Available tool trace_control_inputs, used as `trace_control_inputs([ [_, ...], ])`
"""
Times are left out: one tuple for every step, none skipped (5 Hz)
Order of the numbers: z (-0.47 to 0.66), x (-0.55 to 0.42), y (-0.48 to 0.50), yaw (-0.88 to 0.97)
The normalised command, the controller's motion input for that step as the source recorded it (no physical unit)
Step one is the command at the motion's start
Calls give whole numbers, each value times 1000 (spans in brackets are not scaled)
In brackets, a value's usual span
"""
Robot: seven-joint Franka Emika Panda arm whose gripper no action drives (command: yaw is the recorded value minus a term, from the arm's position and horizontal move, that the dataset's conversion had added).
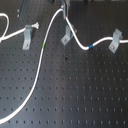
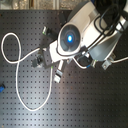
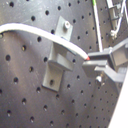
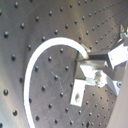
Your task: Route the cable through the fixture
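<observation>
Black perforated tabletop (image 1: 75, 95) filled both exterior views, carrying three grey clips. Across it the cable (image 1: 37, 75) swept in a long white curve from the first exterior view's lower left, past its green band (image 1: 44, 45), up to the pincer (image 1: 63, 11), then down to the blue band (image 1: 90, 46). Just below the pincer stood the fixture (image 1: 65, 36), the middle clip. In the first wrist view the pincer (image 3: 95, 64) was clenched on the cable, which was held in the air above the fixture. Judging by this, threading was under way; next, the cable needed lowering into the slot.
</observation>
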Motion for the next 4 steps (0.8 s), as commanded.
trace_control_inputs([
  [338,170,4,0],
  [193,26,-71,-77],
  [16,-165,-198,-263],
  [3,-262,-152,-443],
])
